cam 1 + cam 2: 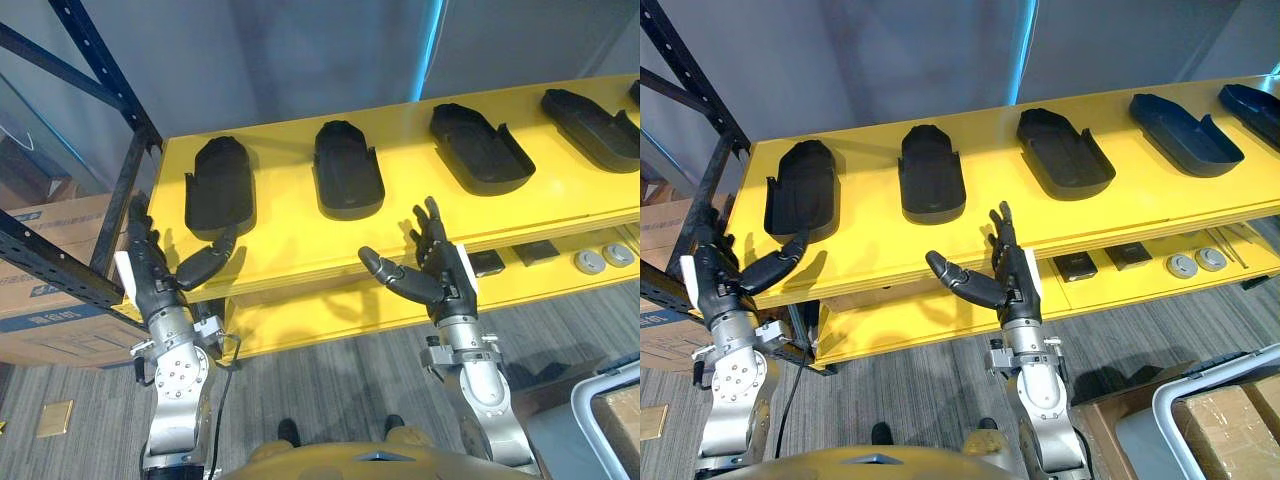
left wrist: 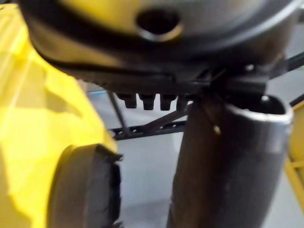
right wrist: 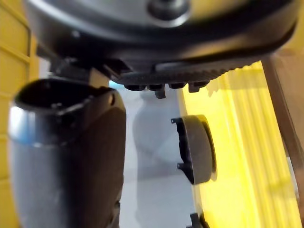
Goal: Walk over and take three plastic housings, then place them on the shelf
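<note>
Two open hands, left hand (image 1: 152,278) and right hand (image 1: 442,268) (fingers straight, spread), hover before the yellow shelf (image 1: 400,232); leftmost plastic housing (image 1: 220,185) lies at left hand's one o'clock.

The light is even and rather bright, coming from above. The yellow shelf (image 1: 300,255) shines strongly, and the dark housings (image 1: 347,170) throw soft shadows on it. The lower shelf (image 1: 1110,285) lies partly in shade. A thin light strip (image 1: 432,40) glows on the dim grey wall (image 1: 280,60).

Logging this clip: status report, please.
Left hand, right hand open, empty. Housings lying on yellow shelf, none held. No obstruction seen.
</note>
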### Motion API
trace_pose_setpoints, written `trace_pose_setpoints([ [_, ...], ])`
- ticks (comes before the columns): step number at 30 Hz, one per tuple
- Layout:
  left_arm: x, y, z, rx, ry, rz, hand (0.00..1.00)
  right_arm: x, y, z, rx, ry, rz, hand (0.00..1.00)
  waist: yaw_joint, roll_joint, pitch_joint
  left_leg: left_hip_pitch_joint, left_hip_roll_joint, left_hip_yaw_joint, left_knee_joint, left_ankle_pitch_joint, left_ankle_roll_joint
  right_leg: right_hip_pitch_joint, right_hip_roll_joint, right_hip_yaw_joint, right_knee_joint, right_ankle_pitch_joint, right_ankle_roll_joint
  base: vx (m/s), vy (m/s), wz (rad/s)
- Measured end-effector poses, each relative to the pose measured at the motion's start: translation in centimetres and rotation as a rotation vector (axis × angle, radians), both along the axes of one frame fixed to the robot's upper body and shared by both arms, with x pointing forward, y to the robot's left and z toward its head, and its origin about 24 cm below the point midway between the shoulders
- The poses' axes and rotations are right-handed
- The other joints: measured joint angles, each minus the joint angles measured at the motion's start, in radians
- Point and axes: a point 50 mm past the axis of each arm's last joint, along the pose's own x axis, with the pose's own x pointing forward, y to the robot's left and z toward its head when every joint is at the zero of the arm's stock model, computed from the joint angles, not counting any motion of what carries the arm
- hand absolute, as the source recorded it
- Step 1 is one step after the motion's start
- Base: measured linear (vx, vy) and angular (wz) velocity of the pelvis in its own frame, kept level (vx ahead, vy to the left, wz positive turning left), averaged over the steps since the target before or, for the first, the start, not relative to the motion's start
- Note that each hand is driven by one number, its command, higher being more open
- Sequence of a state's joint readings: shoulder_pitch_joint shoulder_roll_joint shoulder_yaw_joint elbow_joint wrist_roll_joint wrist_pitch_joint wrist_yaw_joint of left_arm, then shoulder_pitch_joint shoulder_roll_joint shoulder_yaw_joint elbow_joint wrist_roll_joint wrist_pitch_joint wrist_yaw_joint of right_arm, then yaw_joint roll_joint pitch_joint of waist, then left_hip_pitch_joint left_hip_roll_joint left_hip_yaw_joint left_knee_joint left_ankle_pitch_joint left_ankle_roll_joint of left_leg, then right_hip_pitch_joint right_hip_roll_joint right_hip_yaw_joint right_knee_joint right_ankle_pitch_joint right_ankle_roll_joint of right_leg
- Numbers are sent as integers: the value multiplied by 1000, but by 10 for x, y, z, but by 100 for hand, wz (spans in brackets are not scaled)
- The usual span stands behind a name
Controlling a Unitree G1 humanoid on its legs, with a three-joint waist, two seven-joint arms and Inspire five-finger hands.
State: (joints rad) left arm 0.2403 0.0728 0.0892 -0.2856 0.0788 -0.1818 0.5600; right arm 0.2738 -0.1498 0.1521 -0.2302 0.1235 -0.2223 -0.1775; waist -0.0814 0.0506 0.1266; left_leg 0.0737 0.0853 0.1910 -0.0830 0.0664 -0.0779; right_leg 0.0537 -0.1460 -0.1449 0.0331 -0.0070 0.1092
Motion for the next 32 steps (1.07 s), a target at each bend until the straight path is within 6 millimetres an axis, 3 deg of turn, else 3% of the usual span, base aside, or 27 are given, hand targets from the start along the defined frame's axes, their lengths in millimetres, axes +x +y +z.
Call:
trace_pose_setpoints([
  [6, -7, -2, 0, 84, -50, 183, 100, 2, -31, -14, -190, 34, -341, 100, 1, 2, 0, -15, -1, -15, 0, 6, 3, -3, 0, -16, -1, 0, 0, -13, -1, 10],
  [9, -12, -5, -26, 148, 47, 284, 100, -7, -53, -35, -289, 128, -609, 100, 5, 3, -1, -19, -1, -21, 0, 6, 2, -3, 0, -19, -4, -1, -1, -4, -2, 4],
  [14, -37, -2, -71, 214, 246, 392, 100, -46, -102, -55, -300, 230, -1093, 100, -3, 4, 0, -33, 0, -17, 0, 6, 2, -18, 1, -16, -5, 0, 0, 0, 0, 0],
  [18, -49, -1, -98, 220, 379, 330, 100, -77, -125, -78, -314, 365, -1294, 100, -3, -2, 1, -30, 7, -11, 0, 6, 0, -17, 8, -14, -3, 0, -1, -12, -7, -2],
  [20, -52, -5, -104, 207, 411, 279, 100, -86, -126, -88, -289, 430, -1315, 100, -3, -3, 1, -30, 9, -11, -1, 6, -1, -18, 10, -15, -1, -1, -2, 0, 0, 0],
  [21, -58, -13, -117, 170, 479, 202, 100, -99, -126, -108, -221, 546, -1344, 100, -2, -3, 1, -29, 11, -12, -1, 6, -2, -17, 11, -19, 1, -4, -6, -35, -10, 1],
  [25, -74, -23, -146, 50, 633, 152, 100, -124, -113, -146, -82, 784, -1368, 100, 5, -3, 0, -22, 13, -15, -1, 7, -3, -9, 12, -24, 1, -5, -6, -9, -1, 0],
  [27, -91, -20, -167, -95, 742, 228, 100, -144, -95, -170, 36, 947, -1319, 100, 13, -13, -3, -6, 12, -23, -2, 5, -4, 10, 11, -34, 1, -10, -4, -9, -2, 8],
  [32, -126, -4, -191, -235, 887, 383, 100, -173, -63, -201, 138, 1190, -1126, 100, 54, -31, -12, 6, 10, -36, -5, -3, -12, 35, 7, -55, -4, -23, -6, -24, 0, 10],
])
